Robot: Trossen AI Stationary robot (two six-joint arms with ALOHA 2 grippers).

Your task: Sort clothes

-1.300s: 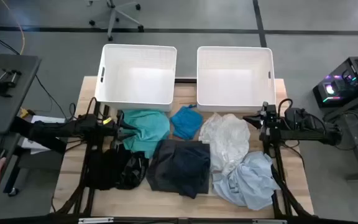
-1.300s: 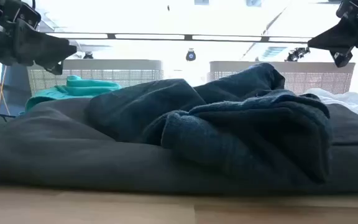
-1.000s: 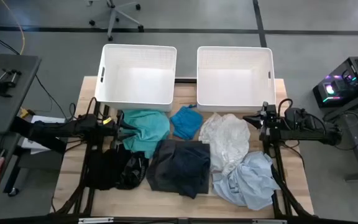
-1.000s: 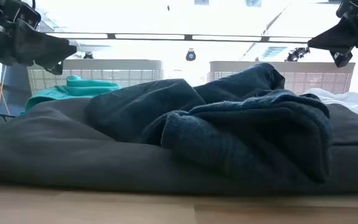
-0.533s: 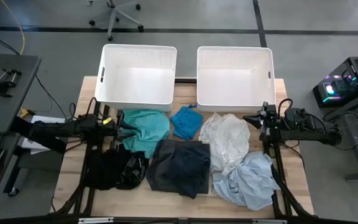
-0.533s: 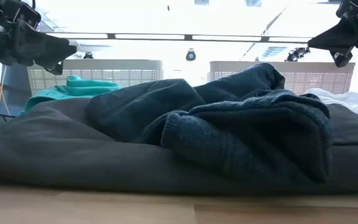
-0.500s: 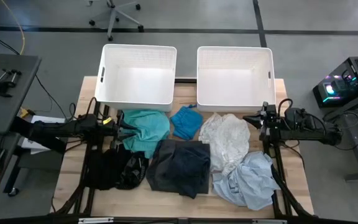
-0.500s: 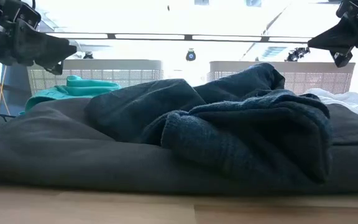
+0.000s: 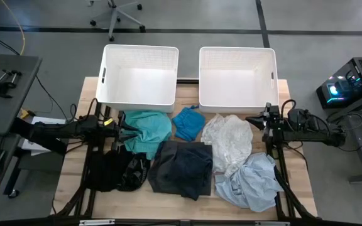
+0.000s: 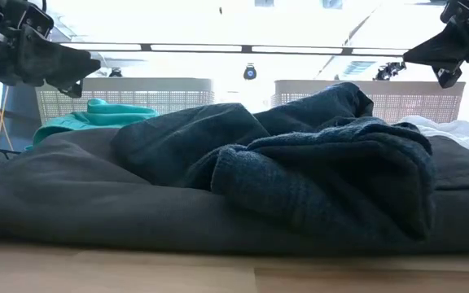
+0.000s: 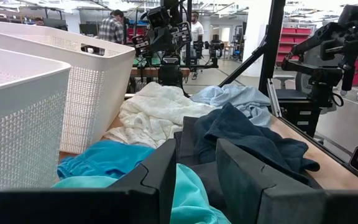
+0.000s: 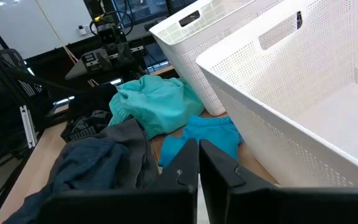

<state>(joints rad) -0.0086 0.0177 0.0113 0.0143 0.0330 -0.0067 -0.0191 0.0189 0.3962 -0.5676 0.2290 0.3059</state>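
Observation:
Six garments lie in a heap on the wooden table (image 9: 297,188): teal (image 9: 148,130), bright blue (image 9: 188,123), white (image 9: 229,141), pale blue (image 9: 253,182), dark grey (image 9: 183,166) and shiny black (image 9: 119,171). The dark grey one fills the low view (image 10: 243,179). My left gripper (image 9: 123,129) hovers open at the teal garment's left edge, its fingers (image 11: 166,168) level above the cloth. My right gripper (image 9: 254,119) hovers shut above the white garment's right edge (image 12: 198,146). Both are clear of the cloth in the low view, left (image 10: 78,72) and right (image 10: 427,65).
Two white plastic bins stand side by side at the table's far edge, the left bin (image 9: 140,49) and the right bin (image 9: 237,50), both with nothing in them. A black side desk (image 9: 5,81) stands off the table's left. People stand far off in the room (image 11: 112,28).

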